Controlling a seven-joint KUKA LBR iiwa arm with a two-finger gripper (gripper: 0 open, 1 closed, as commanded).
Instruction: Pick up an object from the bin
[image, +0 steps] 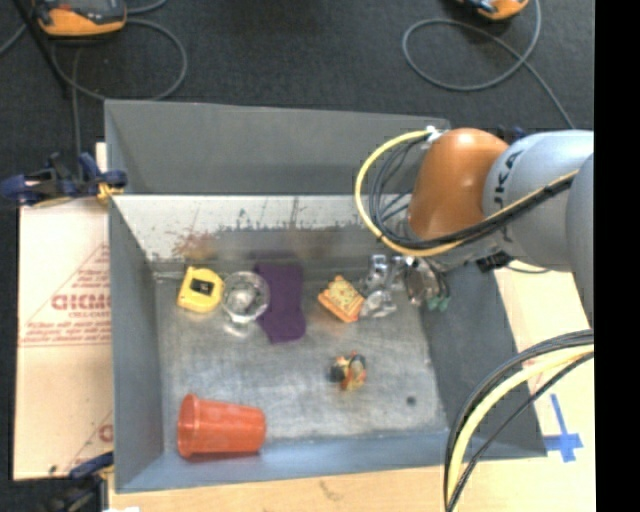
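Note:
My gripper hangs below the orange wrist cover at the bin's right rear, its metal fingers pointing down just right of a small orange and yellow block-like toy. The fingertips stand close beside that toy, and I cannot tell whether they touch it. Nothing shows between the fingers. A small dark and orange figure lies on the floor in front of the gripper.
Toward the left rear lie a purple cloth, a clear glass cup and a yellow tape measure. An orange plastic cup lies on its side at the front left. The arm and its cables cover the bin's right rear corner.

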